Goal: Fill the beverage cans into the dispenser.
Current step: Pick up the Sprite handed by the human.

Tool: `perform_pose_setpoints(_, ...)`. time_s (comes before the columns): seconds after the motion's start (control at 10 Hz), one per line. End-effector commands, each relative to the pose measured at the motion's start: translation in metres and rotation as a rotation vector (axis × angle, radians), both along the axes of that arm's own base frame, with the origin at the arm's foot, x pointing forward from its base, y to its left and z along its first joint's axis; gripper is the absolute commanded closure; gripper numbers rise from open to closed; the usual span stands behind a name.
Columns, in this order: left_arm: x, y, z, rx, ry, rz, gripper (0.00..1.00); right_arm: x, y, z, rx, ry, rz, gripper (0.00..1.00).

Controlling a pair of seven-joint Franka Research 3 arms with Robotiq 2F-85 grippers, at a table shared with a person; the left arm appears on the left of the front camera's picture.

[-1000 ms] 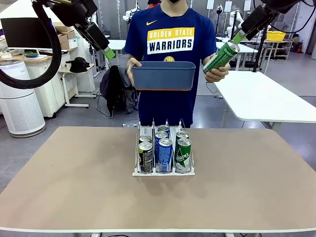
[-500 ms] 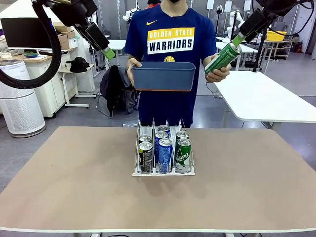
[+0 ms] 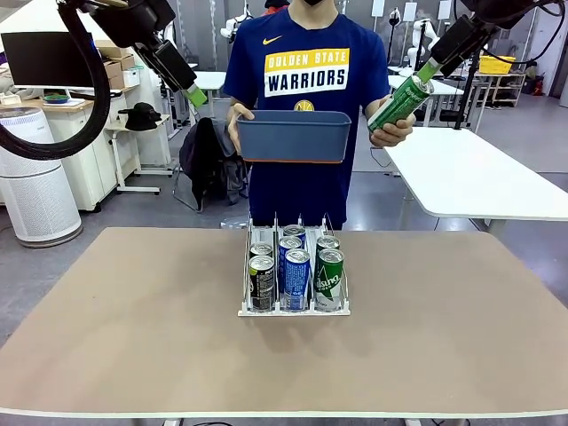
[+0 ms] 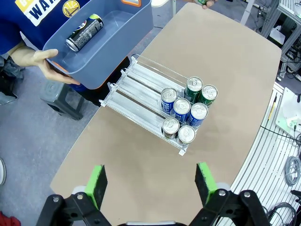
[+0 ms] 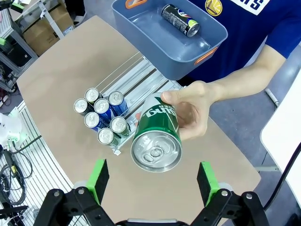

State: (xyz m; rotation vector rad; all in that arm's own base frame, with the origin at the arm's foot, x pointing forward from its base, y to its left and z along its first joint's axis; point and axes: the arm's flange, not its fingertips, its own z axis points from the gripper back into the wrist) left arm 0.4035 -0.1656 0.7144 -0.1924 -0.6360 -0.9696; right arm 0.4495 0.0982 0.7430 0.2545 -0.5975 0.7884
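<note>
Now: green can held out at the open right gripper, seven cans racked

Centrally in the front view, the dispenser point(image 3: 248, 311) is set on the table point(image 3: 115, 319). Seven beverage cans point(image 3: 296, 280) are stood upright in its near end, three in the middle lane and two in each outer lane. Black-and-yellow ones are placed in the lane at picture left, blue-and-white ones in the middle and green ones at picture right. In the left wrist view, the far stretch of all three lanes is seen bare, toward the upper left of that frame.

At the upper right of the front frame, a further green can point(image 3: 399, 104) is held tilted in the person's hand point(image 3: 391, 134). Its silver top is turned up toward the right gripper point(image 3: 429, 69), just beside the green tip. In the right wrist view this can is seen end-on in the lower middle of the frame, above the gap between the pads point(image 5: 99, 178). The jaws are spread wide and the can is not touched by them.

At the upper centre of the front frame, a blue bin point(image 3: 295, 138) is held before the person's chest by the other hand point(image 3: 234, 124). One black can point(image 4: 84, 33) is laid on its side inside it.

At the upper left of the front frame, the left gripper point(image 3: 197, 95) is raised well apart from the dispenser. Its jaws are parted fully and nothing is held between them.
</note>
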Motion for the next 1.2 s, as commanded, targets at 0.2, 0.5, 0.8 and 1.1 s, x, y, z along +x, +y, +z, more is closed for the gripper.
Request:
perform_pose_setpoints(0.2, 0.001, 0.001, 0.0, 0.0, -0.004, 0.003, 0.0, 0.009, 0.005, -0.007, 0.0, -0.034, 0.006, 0.0)
perform_pose_setpoints(0.5, 0.001, 0.001, 0.0, 0.0, -0.004, 0.003, 0.0, 0.02, 0.006, -0.015, 0.005, -0.01, 0.018, 0.0)
perform_pose_setpoints(0.8, 0.001, 0.001, 0.0, 0.0, -0.004, 0.003, 0.0, 0.03, 0.007, -0.023, 0.039, 0.021, 0.042, 0.0)
perform_pose_setpoints(1.1, 0.001, 0.001, 0.0, 0.0, -0.004, 0.003, 0.0, 0.037, 0.009, -0.034, 0.056, 0.051, 0.057, 0.0)
